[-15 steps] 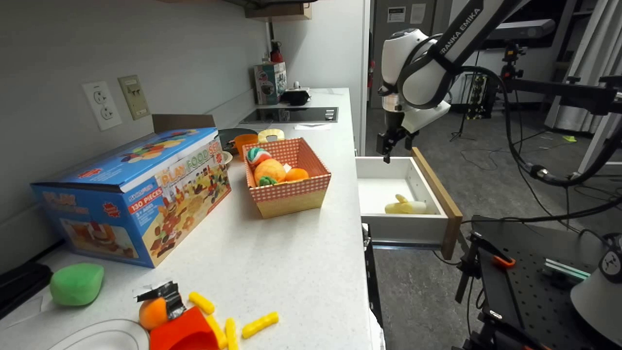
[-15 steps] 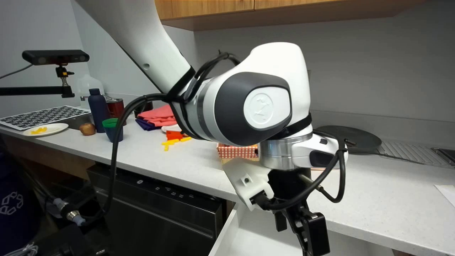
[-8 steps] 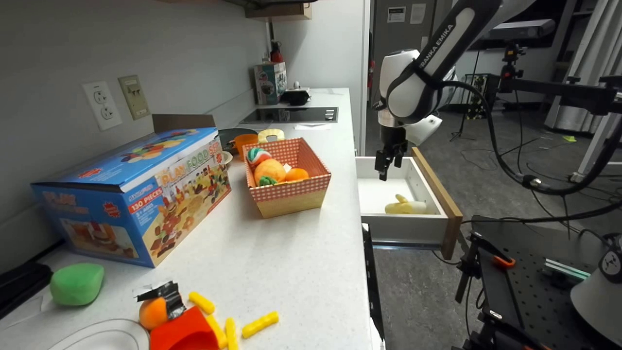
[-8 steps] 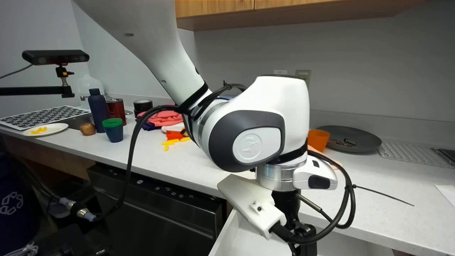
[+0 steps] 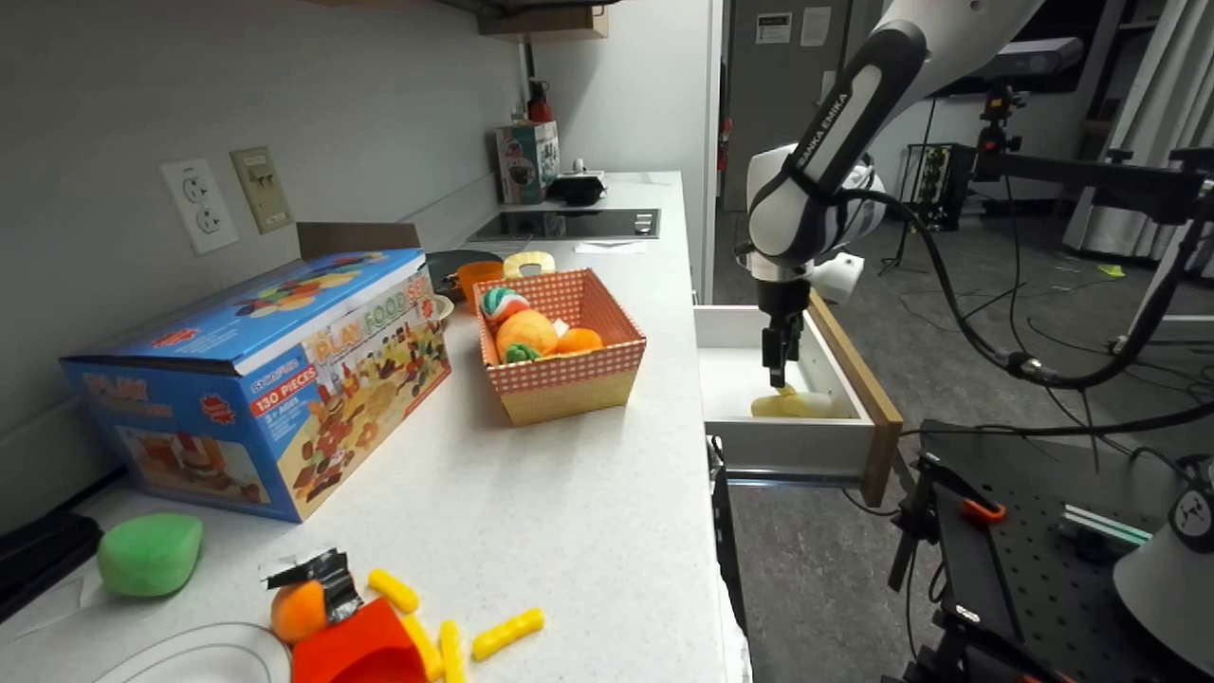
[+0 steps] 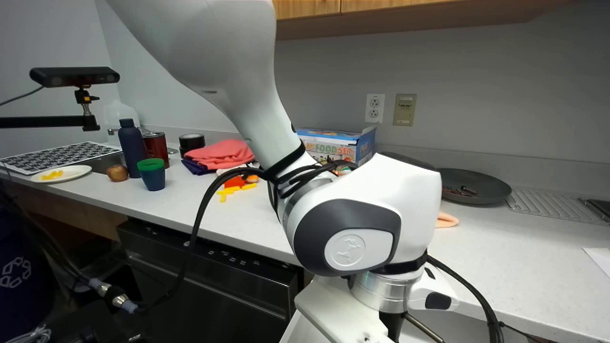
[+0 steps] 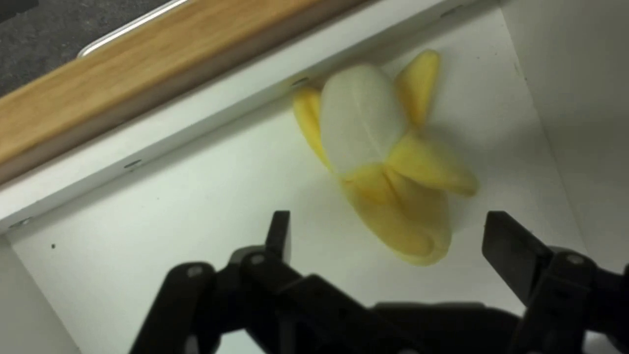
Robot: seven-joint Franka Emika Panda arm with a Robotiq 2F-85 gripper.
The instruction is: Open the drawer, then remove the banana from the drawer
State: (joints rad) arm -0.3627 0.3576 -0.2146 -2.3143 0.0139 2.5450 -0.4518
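The drawer with a wooden front [image 5: 858, 398] stands pulled open, and its white side also shows in an exterior view [image 6: 302, 328]. The banana [image 5: 797, 406] is a soft toy with a pale body and yellow peel flaps. It lies on the drawer's floor close to the front panel, as the wrist view also shows [image 7: 362, 120]. My gripper [image 5: 780, 375] points down inside the drawer, over the banana's yellow end. In the wrist view the fingers [image 7: 388, 214] are wide apart and empty, with the yellow end between and below them. The fingers are out of frame in an exterior view.
The counter [image 5: 569, 512] edge runs beside the drawer. A checked basket [image 5: 569, 379] with toy fruit and a play food box [image 5: 275, 370] stand on it. A black dishwasher [image 6: 205, 271] is below the counter. The drawer's wooden front [image 7: 147, 83] and side walls surround the fingers.
My arm has come down and the gripper has moved from above the drawer's far part into it, over the banana. The drawer and banana have not moved.
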